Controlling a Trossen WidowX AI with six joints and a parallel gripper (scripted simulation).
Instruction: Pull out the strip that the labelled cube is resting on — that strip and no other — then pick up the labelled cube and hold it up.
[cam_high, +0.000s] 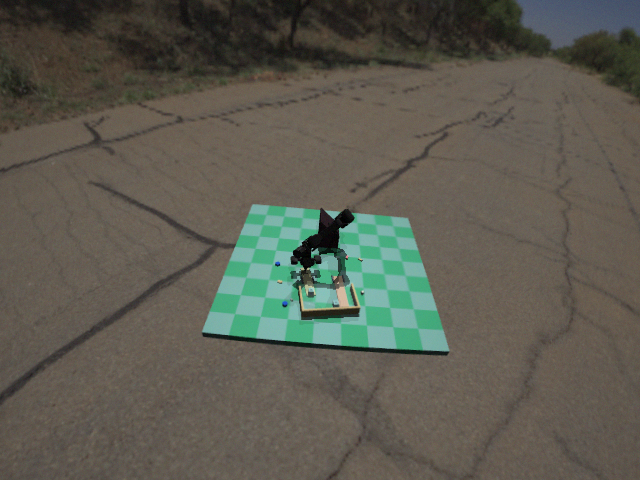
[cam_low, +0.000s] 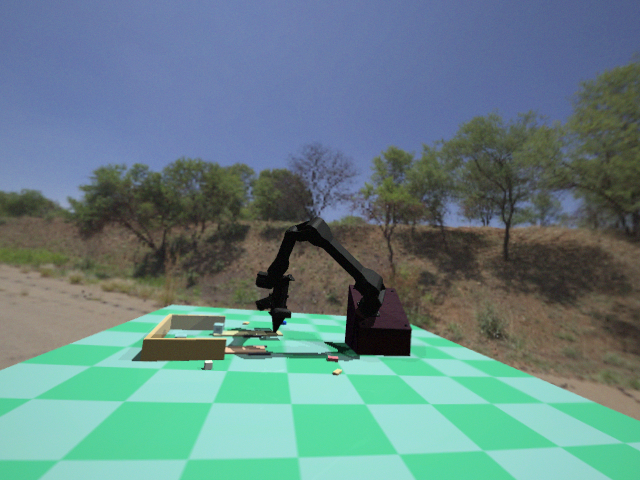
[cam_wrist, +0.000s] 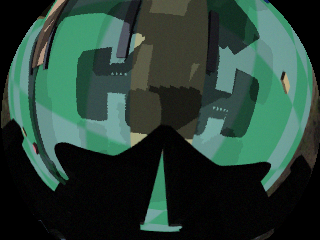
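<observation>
My gripper (cam_high: 306, 268) (cam_low: 276, 330) (cam_wrist: 164, 130) is shut, with nothing seen between its fingers. Its tips point down at the arm-side end of a pale yellow strip (cam_high: 308, 283) (cam_low: 240, 333) (cam_wrist: 170, 60), touching or just above it. The strip lies mostly outside the frame's open side. A pale cube (cam_high: 310, 292) (cam_low: 218, 328) rests on its far end. A pinkish strip (cam_high: 341, 294) (cam_low: 248, 349) lies beside it. A second pale cube (cam_high: 336, 303) (cam_low: 180, 335) is low near that strip's far end; whether it rests on it is unclear. No label can be made out on either cube.
A low three-sided wooden frame (cam_high: 330, 312) (cam_low: 183, 349) surrounds the far ends, open towards the arm. Outside it are a white cube (cam_high: 362, 292) (cam_low: 207, 365), blue pieces (cam_high: 277, 263) (cam_high: 284, 303), a red piece (cam_low: 332, 358) and a yellow piece (cam_high: 360, 259) (cam_low: 337, 372).
</observation>
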